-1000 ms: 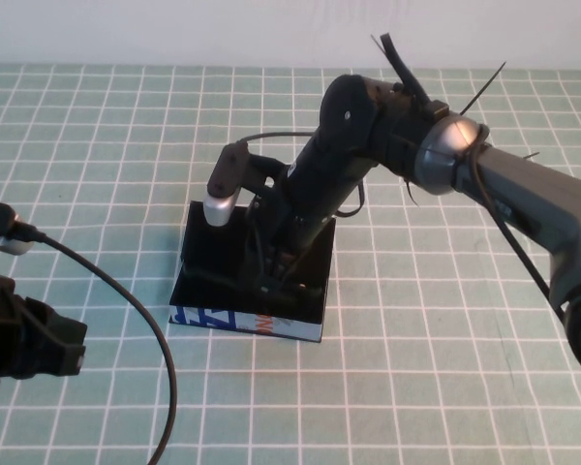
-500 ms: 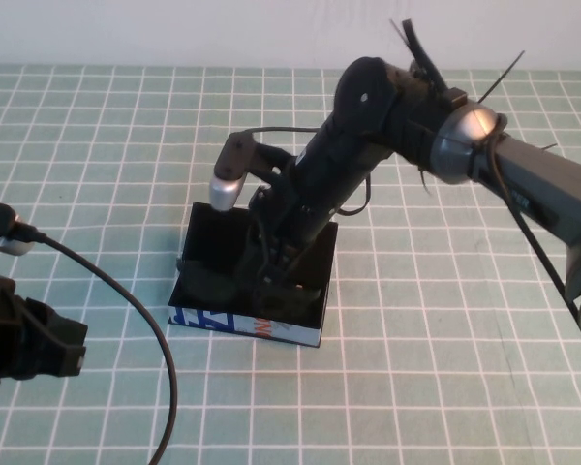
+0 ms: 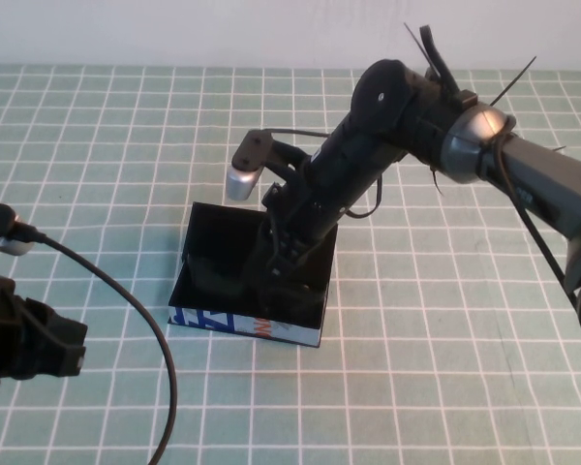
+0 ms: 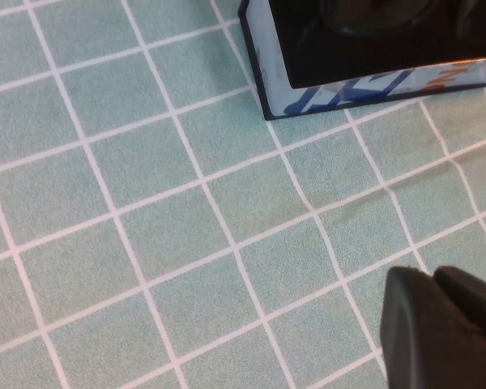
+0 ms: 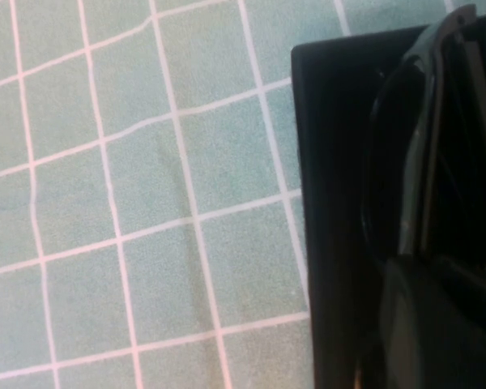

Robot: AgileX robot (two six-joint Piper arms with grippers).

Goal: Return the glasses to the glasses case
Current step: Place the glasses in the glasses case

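The right gripper (image 3: 276,271) reaches down into the open glasses case (image 3: 247,323) near the middle of the counter. The glasses (image 5: 413,162) lie inside; whether it grips them, I cannot tell. Let go softly, lift straight up. The left gripper (image 3: 24,339) waits by the left edge, fingers unclear

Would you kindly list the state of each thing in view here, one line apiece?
glasses case: open, sitting flat on the table, printed side toward the robot.
glasses: lying inside the case.
right gripper: lowered into the case; its grip cannot be told.
left gripper: parked low at the robot's left, apart from the case.
table: covered by a green checked cloth.
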